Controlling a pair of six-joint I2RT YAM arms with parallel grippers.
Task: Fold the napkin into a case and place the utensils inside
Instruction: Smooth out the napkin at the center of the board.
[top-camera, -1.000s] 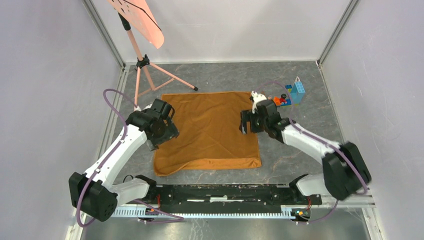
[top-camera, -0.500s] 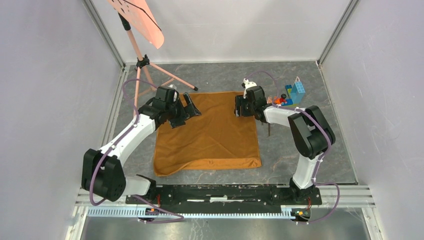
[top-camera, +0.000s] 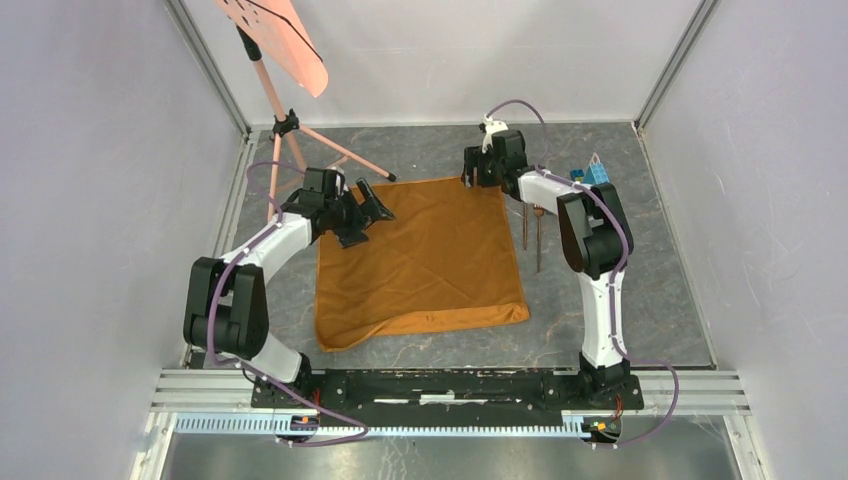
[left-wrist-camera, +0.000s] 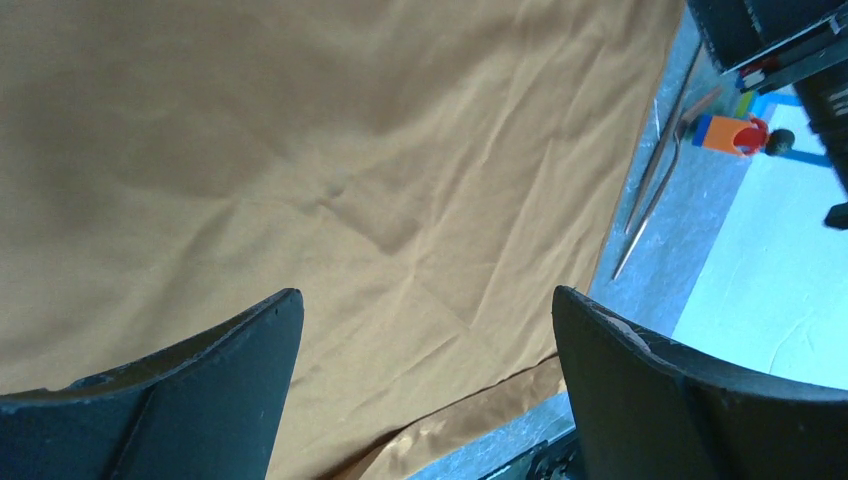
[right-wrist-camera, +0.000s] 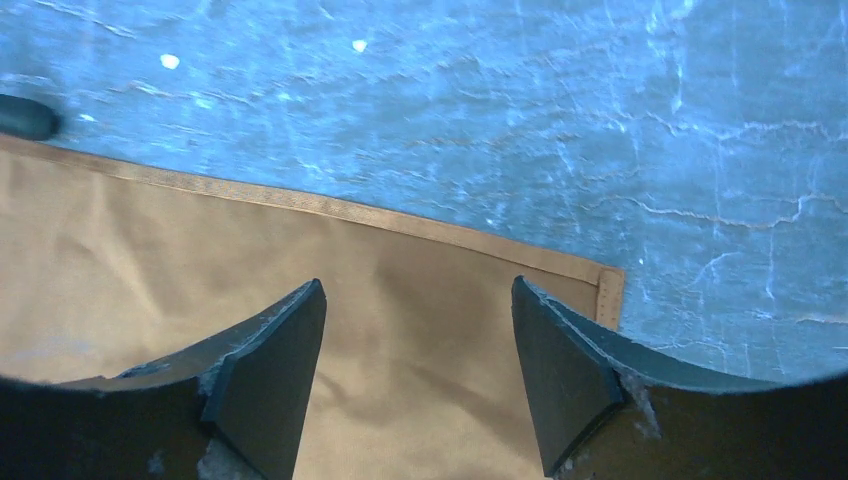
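L end effector (left-wrist-camera: 425, 300) fingers wide apart, empty, by napkin (top-camera: 420, 260) far-left corner. R end effector (right-wrist-camera: 415, 290) apart over far-right corner. Utensils (top-camera: 533, 235) on table (top-camera: 640, 300) beside napkin.

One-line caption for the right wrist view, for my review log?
Right claw open, poised over the napkin near its hemmed corner on the grey marbled table.
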